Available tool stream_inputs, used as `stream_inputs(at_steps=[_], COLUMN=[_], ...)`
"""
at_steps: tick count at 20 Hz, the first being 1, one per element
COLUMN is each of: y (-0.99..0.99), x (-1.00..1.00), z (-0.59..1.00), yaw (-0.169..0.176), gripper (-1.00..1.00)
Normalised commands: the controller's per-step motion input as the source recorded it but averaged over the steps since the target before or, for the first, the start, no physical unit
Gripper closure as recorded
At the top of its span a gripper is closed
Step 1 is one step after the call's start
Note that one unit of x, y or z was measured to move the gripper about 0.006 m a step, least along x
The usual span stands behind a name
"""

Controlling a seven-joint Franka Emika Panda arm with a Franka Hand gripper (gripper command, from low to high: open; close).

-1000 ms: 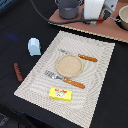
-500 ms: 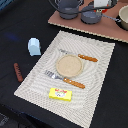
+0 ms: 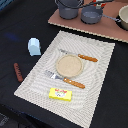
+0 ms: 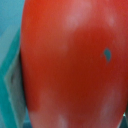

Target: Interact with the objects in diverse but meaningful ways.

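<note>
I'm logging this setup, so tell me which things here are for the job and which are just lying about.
For the job:
- red tomato, filling the wrist view
- pale blue carton
- yellow box
- brown sausage

Lying about:
- fork
- knife
- round wooden plate
- striped placemat
- grey pots

Of the gripper itself, a finger can be made out at the left edge of the wrist view.

Arm: we can identify no part of it in the exterior view.
Wrist: we can place it only through its own camera, which sits very close to the red tomato (image 4: 70,65); the red skin fills nearly the whole wrist view.
Gripper fingers: one shows at the left edge of the wrist view.
Jaw state: partly open around the red tomato, as a finger and its pad show against it.
Contact: the gripper touches the red tomato.
</note>
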Motion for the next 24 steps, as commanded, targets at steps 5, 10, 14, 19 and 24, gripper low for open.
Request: stream_inputs(at_steps=[5, 10, 14, 19, 24], y=[0.8, 0.67, 0.49, 0.35, 0.29], x=[-0.29, 0.01, 0.12, 0.15, 0.11], z=[-0.28, -0.23, -0.18, -0.12, -0.11], yaw=[0.058, 0.038, 0.005, 0.002, 0.0], gripper=[1.0, 1.0, 1.0, 1.0, -1.0])
